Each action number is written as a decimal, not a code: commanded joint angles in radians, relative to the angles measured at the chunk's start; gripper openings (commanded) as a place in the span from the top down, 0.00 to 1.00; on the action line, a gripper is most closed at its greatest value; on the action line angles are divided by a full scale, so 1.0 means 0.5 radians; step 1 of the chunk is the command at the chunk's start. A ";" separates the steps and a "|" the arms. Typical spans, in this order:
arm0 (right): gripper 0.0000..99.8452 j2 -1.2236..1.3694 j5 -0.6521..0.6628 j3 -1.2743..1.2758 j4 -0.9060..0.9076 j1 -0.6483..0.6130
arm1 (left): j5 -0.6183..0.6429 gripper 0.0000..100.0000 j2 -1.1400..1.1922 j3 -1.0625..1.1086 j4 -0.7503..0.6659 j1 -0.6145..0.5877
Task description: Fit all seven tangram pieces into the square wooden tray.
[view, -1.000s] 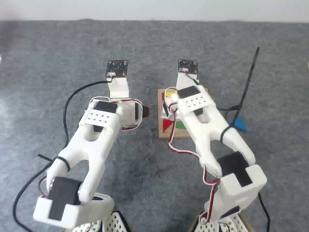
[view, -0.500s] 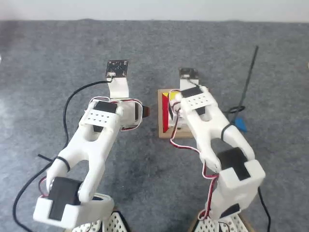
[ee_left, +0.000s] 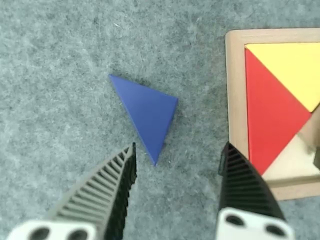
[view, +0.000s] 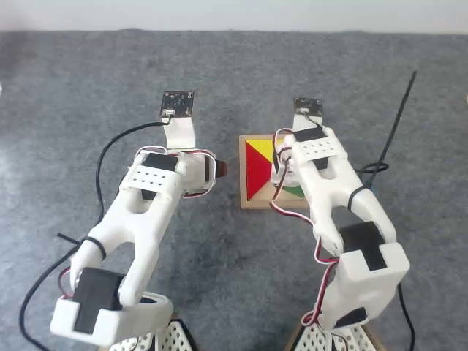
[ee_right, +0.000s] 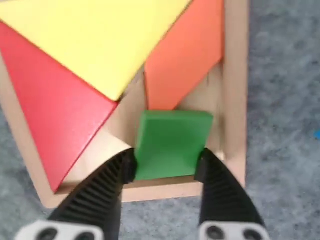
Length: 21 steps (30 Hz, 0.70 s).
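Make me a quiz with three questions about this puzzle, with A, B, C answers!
1. Where is the blue triangle?
A. inside the tray
B. on the grey mat beside the tray
C. in the right gripper

2. What colour is the piece the right gripper holds?
A. green
B. purple
C. black

3. How is the left gripper?
A. shut on a yellow piece
B. open, holding nothing
C. shut on the tray's rim

Answers:
1 B: it lies flat on the mat, apart from the tray's rim.
2 A: the green piece is pinched there, at the tray.
3 B: its jaws stand apart and touch nothing.
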 commanded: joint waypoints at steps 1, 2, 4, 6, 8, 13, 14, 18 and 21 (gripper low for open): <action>0.97 -0.032 0.018 -0.028 -0.029 0.066 | 0.006 0.75 -0.009 -0.041 -0.040 0.015; 0.98 -0.032 0.018 -0.028 -0.029 0.078 | 0.006 0.75 -0.009 -0.041 -0.040 0.018; 0.99 -0.048 0.018 -0.028 -0.017 0.112 | 0.006 0.75 -0.009 -0.041 -0.040 0.018; 0.99 -0.066 0.021 -0.040 -0.011 0.155 | 0.006 0.75 -0.009 -0.041 -0.040 0.018; 0.99 -0.124 0.021 -0.040 -0.014 0.210 | 0.006 0.75 -0.009 -0.041 -0.040 0.018; 0.99 -0.410 0.135 -0.037 -0.011 0.437 | 0.006 0.75 -0.009 -0.041 -0.040 0.018; 0.99 -0.465 0.190 -0.031 -0.011 0.483 | 0.006 0.75 -0.009 -0.044 -0.040 0.018; 0.99 -0.609 0.292 -0.037 0.054 0.683 | 0.006 0.75 -0.009 -0.044 -0.040 0.018; 0.99 -0.640 0.316 -0.037 0.100 0.873 | 0.006 0.75 -0.009 -0.044 -0.040 0.018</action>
